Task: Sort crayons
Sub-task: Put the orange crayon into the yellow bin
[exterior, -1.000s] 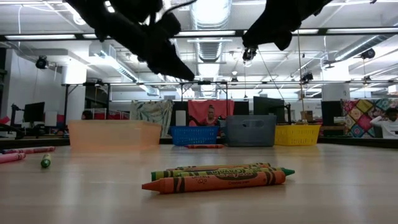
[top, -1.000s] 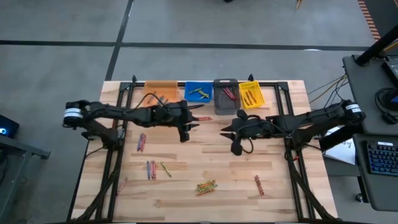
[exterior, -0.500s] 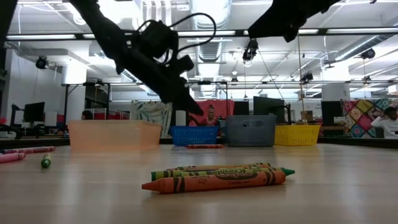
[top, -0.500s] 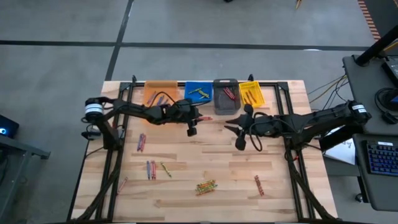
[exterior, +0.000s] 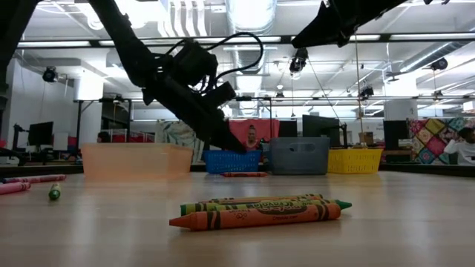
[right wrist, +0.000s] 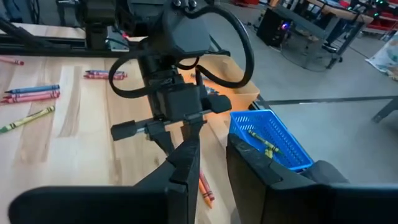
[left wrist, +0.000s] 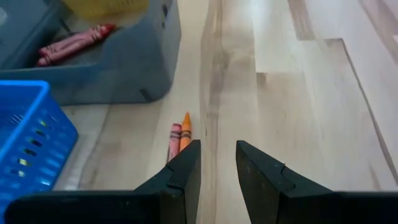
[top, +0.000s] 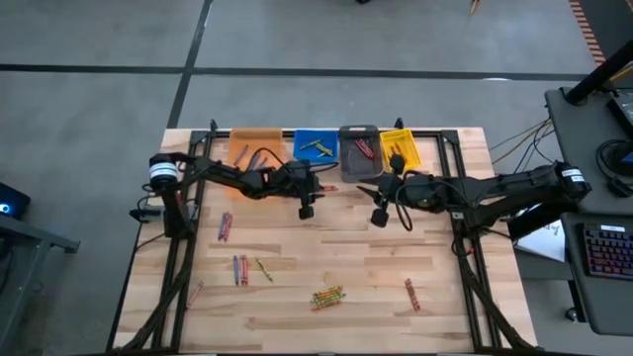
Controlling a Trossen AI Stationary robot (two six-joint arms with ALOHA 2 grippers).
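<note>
My left gripper (left wrist: 217,163) hovered low over the wooden table (top: 445,257), just in front of the blue bin (top: 316,145) and the grey bin (top: 358,150). Its fingers stood a narrow gap apart and held nothing. Just beside them on the wood lay a red crayon (left wrist: 174,138) and an orange crayon (left wrist: 184,132), side by side and touching.

My right gripper (right wrist: 210,163) hung higher, near the grey bin and the yellow bin (top: 400,148), pointing toward the left one. Its fingers were also slightly apart and empty.

More crayons lay mostly in small groups on the near half of the table, including a mixed cluster (top: 327,296).

The risks I judged: because the two crayons touched, closing on them could catch both and drop the wrong colour into a bin. The narrow gap could also push a crayon away instead of straddling it. The two arms were close, so reaching together might make them collide.
</note>
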